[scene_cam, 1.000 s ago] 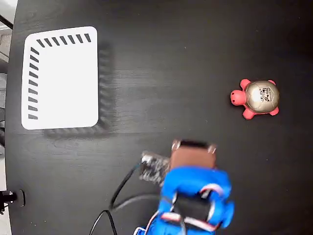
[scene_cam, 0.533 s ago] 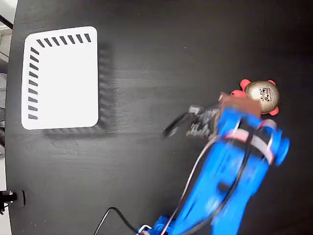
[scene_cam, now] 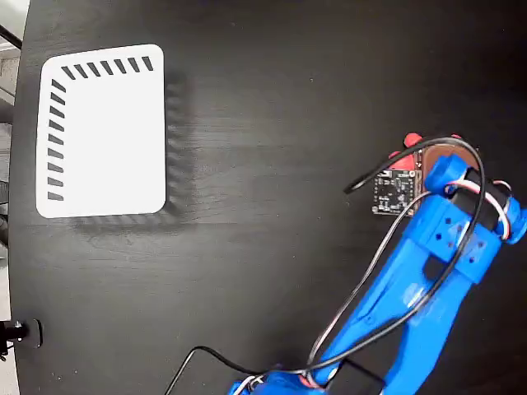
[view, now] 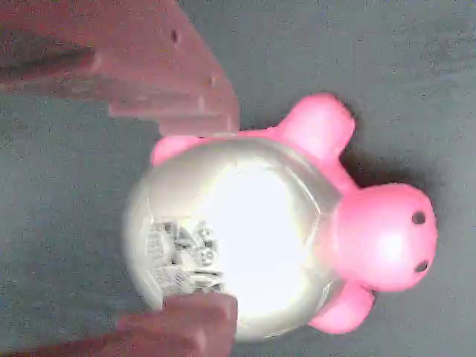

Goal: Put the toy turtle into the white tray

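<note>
- Turtle (view: 245, 238), the toy of the task, sits on the dark surface (scene_cam: 272, 247) at the right side of the fixed view, well apart from the white tray (scene_cam: 99, 132) at the upper left.
- In the fixed view the blue arm (scene_cam: 428, 271) covers nearly all of it; only a bit of red shows at the arm's tip.
- The tool (view: 212, 216) hangs right over the turtle, spread about as wide as the shell. In the wrist view one finger (view: 178, 82) is at the upper side of the shell and the other finger (view: 186, 323) at the lower side.
- I cannot tell if the fingers already touch the shell; they do not seem to press it.
- The toy looks small and light, so lifting should ask little force.
- The shell is domed and shiny, so I judge it slippery: pads that close high on the dome may slide up and off.
- The head (view: 379, 234) and legs look soft and rubbery; they would bend, so they are poor places to hold.
- The best hold, I think, is across the two sides of the shell, low near its widest rim, with the head left free.
- Nothing here seems fragile, so a firm squeeze is probably safe.
</note>
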Controlling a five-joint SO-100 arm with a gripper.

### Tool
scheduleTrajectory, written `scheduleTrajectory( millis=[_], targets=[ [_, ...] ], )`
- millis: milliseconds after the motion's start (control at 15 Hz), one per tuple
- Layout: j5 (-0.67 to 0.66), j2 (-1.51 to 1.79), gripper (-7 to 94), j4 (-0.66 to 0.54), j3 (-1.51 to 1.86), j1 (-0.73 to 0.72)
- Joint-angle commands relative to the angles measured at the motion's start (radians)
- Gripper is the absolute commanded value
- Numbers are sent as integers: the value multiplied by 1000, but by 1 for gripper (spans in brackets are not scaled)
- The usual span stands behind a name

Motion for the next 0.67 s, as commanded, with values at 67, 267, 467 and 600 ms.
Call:
scheduleTrajectory(
  millis=[67,267,467,600],
  targets=[
    [-37,-48,32,5,-164,38],
    [-58,-95,44,12,-224,43],
    [-67,-97,49,17,-224,46],
    [-69,-100,55,43,-238,48]
  ],
)
